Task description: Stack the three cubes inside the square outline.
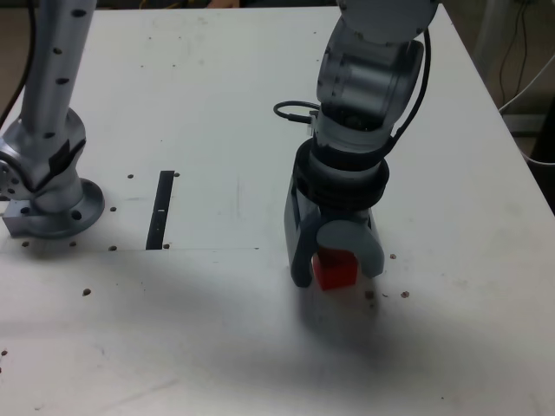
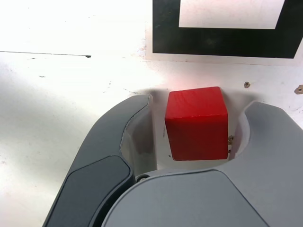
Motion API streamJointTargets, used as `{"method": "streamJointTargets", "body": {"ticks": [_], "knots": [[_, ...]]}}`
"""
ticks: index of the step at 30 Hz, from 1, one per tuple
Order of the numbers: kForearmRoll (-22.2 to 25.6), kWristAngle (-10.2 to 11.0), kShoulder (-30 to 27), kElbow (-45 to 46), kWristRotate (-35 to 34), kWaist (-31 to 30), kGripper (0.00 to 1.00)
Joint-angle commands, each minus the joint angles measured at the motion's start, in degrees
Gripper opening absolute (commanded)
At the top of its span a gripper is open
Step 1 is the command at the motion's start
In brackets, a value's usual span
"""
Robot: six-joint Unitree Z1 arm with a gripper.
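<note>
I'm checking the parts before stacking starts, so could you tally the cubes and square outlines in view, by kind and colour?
Red cubes: 1
Black square outlines, partly in view: 1
Total: 2

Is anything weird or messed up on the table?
Yes, a little. The white table has small dark pits and scuffs scattered over it, so it looks chipped and worn, not smooth. The red cube looks fine: its sides look whole, and it sits between the gripper's open jaws.
</note>
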Motion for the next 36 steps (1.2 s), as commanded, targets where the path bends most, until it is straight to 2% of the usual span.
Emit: {"method": "streamJointTargets", "body": {"ticks": [1,10,13,20,29,36], "knots": [[0.49,0.13,0.42,-0.31,0.15,0.18,0.55],[0.07,0.53,0.56,-0.61,0.18,0.27,0.29],[-0.22,0.64,0.39,-0.61,0.22,0.27,0.25],[0.76,1.14,-1.62,-0.52,3.85,1.61,0.22],[4.02,5.65,-5.13,-0.26,11.91,5.66,0.22],[4.39,7.47,-4.08,0.06,14.68,8.07,0.22]]}}
